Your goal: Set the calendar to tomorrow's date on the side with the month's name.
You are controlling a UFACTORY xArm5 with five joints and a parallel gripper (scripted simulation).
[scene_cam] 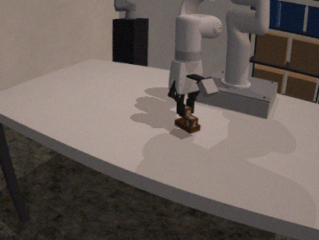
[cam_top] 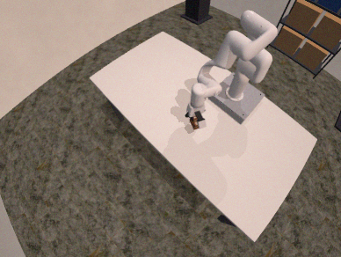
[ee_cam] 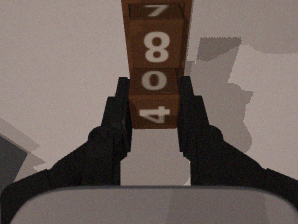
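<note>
My gripper (ee_cam: pixel 154 93) (scene_cam: pixel 186 108) (cam_top: pixel 192 119) is shut on a brown wooden date cube (ee_cam: pixel 153 114) (scene_cam: pixel 188 110). In the wrist view this cube shows a 0 on one face and a 4 on the face nearer the camera. It hangs a little above the small brown calendar tray (scene_cam: pixel 183 124) (cam_top: pixel 193 127) (ee_cam: pixel 186 35). The second cube (ee_cam: pixel 155 47) (scene_cam: pixel 192 120) stands in the tray just beyond the held one and shows an 8, with a 7 on the face behind it. The month's name is not visible.
The tray stands on a white table (cam_top: pixel 145 79) (scene_cam: pixel 82 94) in front of the arm's grey base plate (cam_top: pixel 239 103) (scene_cam: pixel 247 96). Shelves with brown boxes (cam_top: pixel 308 31) and a dark pedestal (scene_cam: pixel 131 41) stand beyond the table.
</note>
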